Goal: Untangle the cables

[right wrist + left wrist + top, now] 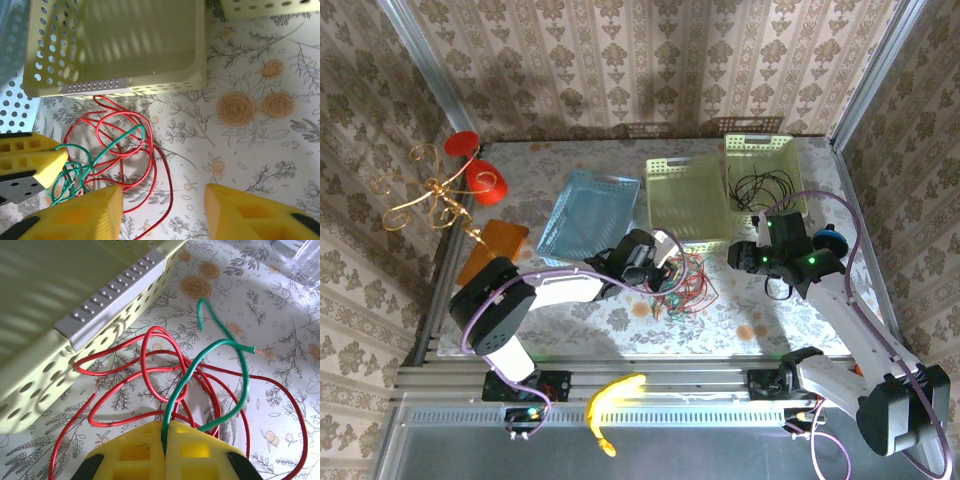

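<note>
Pinching the green cable (244,372) tight, the left jaws sat by the red cable (156,329) on the counter (280,315); the right jaws stood spread apart.

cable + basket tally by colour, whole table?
Red cable: 1
Green cable: 1
Black cable: 1
Blue basket: 1
Yellow-green baskets: 2
Total: 6
</note>
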